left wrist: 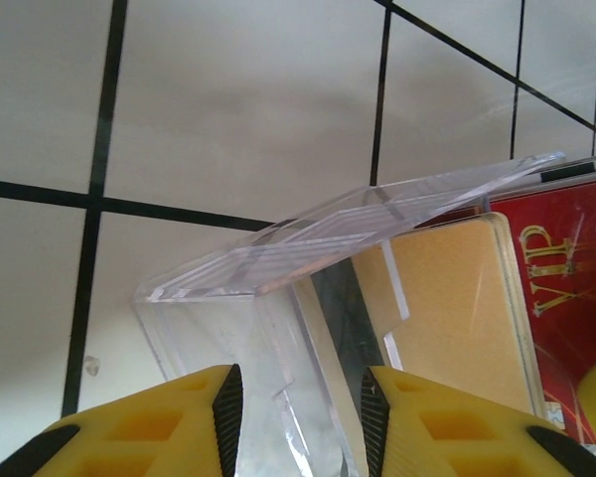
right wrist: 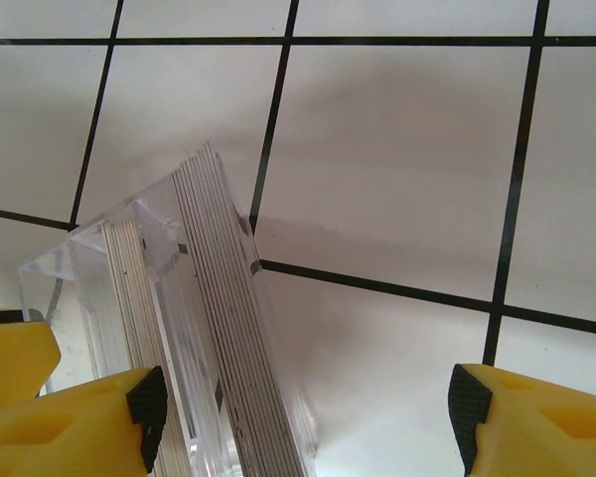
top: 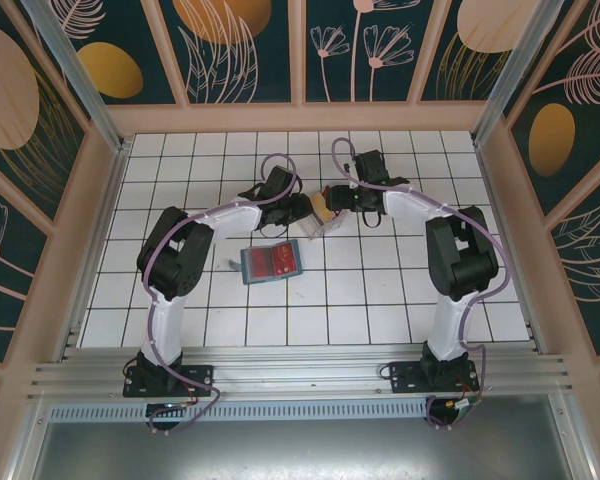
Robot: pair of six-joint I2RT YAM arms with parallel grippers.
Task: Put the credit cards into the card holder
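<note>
Quantities: one card holder (top: 271,263), one clear tray (left wrist: 278,248), at least two red cards (left wrist: 566,268), one tan card (left wrist: 447,308), one edge-on stack (right wrist: 233,328) of uncountable thin layers, two arms (left arm (top: 175,250), right arm (top: 460,250)), two grippers (left gripper (left wrist: 298,407), right gripper (right wrist: 308,407)).

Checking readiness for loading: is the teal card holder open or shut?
Open: the card holder lies flat on the table, reddish inside facing up, framed by teal edges.
</note>
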